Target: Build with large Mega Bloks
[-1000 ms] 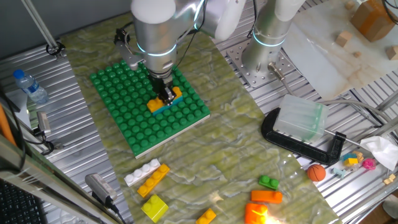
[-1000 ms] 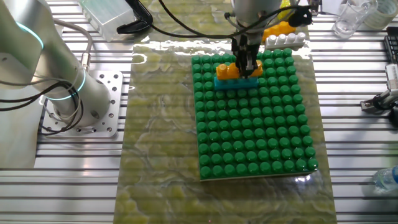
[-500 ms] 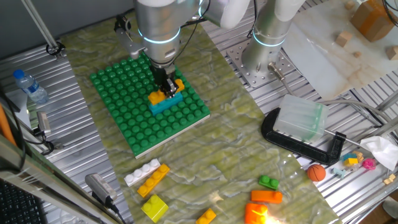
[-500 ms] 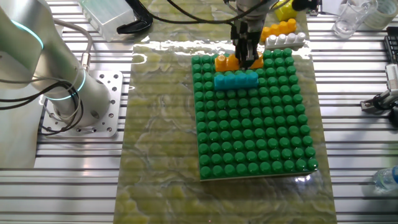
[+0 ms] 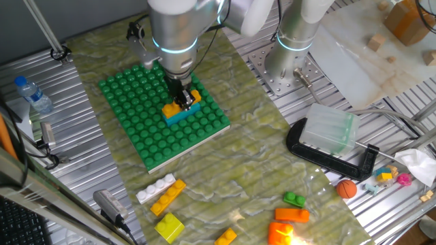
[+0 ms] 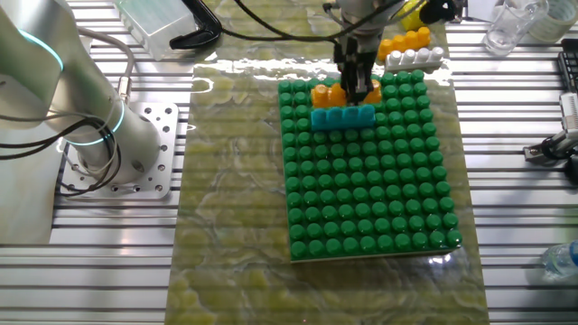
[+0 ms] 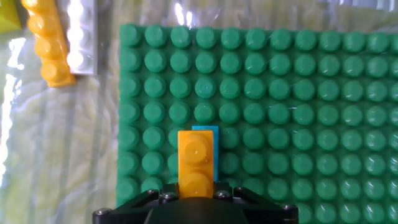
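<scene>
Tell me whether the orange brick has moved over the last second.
Yes. The orange brick was lifted off the cyan brick.

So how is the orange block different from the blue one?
The orange block is shut in the pincer, while the blue block sits free on the green baseplate. The orange one sits higher than the blue one, which lies flat on the studs. Both are studded bars.
</scene>
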`<state>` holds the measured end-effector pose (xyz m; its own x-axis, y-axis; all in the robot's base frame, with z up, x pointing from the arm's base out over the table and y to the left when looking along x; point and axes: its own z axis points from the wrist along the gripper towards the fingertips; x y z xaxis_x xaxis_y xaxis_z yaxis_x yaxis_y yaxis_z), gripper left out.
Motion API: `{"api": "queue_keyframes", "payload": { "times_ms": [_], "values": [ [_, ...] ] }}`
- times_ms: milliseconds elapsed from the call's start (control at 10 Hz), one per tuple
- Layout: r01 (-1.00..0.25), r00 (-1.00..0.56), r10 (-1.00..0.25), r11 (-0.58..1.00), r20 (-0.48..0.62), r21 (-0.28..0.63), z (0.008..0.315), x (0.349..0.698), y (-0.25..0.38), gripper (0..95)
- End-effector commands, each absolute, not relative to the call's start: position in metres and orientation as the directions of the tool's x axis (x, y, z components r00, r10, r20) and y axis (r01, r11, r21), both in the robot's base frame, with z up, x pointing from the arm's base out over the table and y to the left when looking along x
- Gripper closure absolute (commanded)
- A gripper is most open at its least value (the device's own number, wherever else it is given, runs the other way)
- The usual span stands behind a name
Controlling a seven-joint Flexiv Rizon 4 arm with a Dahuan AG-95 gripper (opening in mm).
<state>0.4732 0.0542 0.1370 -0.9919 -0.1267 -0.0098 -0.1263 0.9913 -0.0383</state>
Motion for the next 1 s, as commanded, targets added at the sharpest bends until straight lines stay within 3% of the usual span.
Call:
{"api": "queue_keyframes", "payload": {
  "times_ms": [100,600,1000],
  "values": [
    [-0.069,-0.998,-0.068,0.996,0.013,-0.05,0.1452,0.4716,0.0534,95.0],
    [-0.029,-1.0,-0.03,0.996,-0.006,-0.079,0.1452,0.4716,0.0534,95.0],
    [-0.1,-0.995,-0.101,0.992,-0.009,-0.077,0.1459,0.4693,0.0489,95.0]
  ]
}}
